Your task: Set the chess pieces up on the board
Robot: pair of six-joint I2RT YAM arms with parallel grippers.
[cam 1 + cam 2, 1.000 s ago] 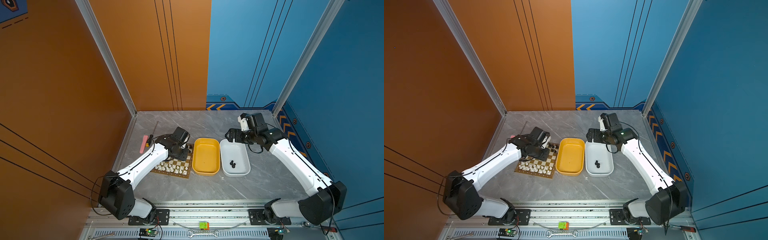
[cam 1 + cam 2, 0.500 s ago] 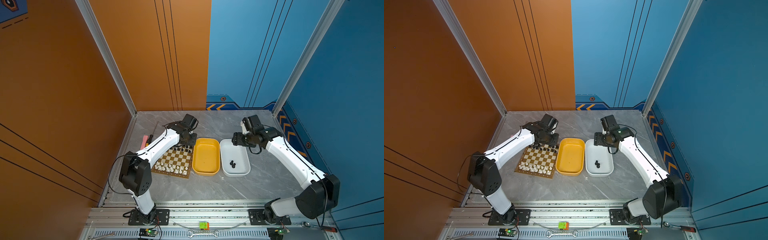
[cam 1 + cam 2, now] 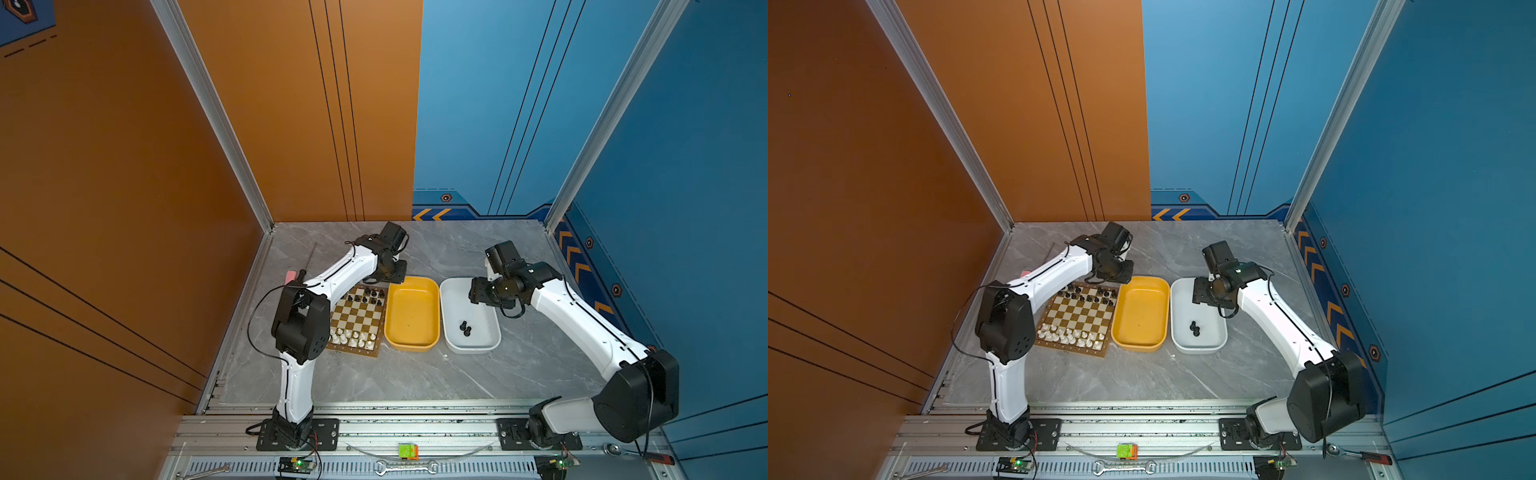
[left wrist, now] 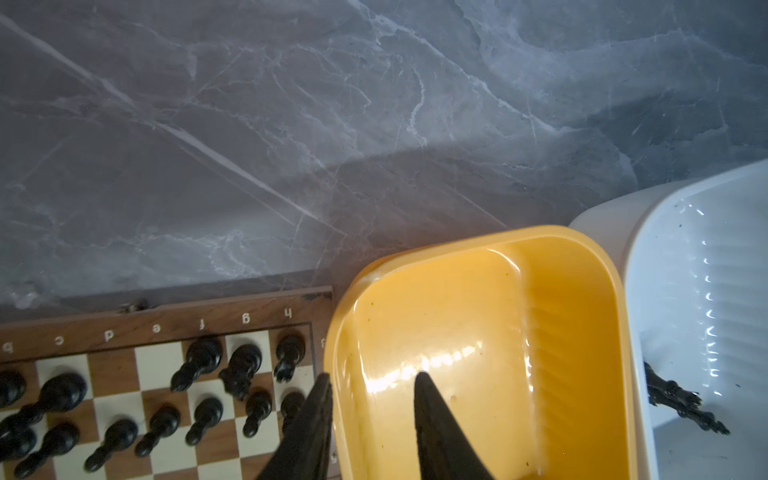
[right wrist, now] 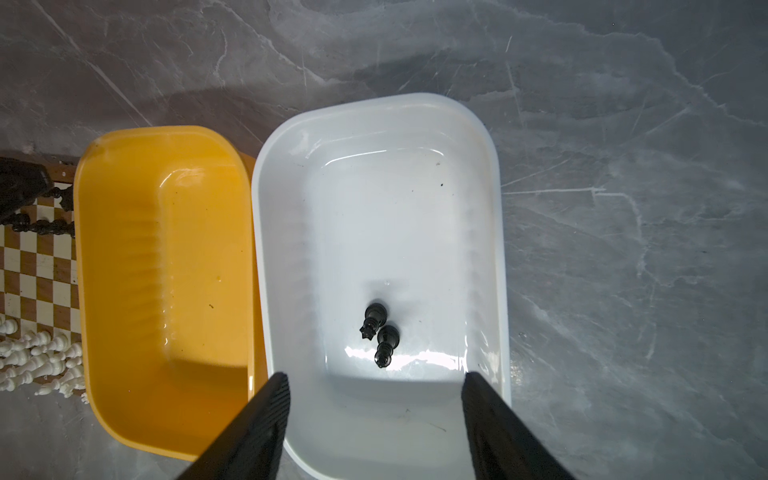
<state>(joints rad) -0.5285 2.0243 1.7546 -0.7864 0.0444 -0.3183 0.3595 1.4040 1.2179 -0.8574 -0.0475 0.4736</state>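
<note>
At the far left of the grey marble worktop lies a pink-handled tool, partly hidden behind the left arm. To its right sits the chessboard. The white pieces stand in its two near rows and the black pieces along its far rows.

The left pincer hangs at the board's far right corner. Its jaws are slightly apart with nothing between them: one finger is over the board's right edge, the other over the yellow tub.

That tub stands just beside the board, and the white tub stands just beside it on the right. Two black pieces stand upright on the white tub's floor toward its near end, touching each other.

The right pincer is above the far end of the white tub. Its jaws are spread wide and grip nothing, well clear of the two pieces.
</note>
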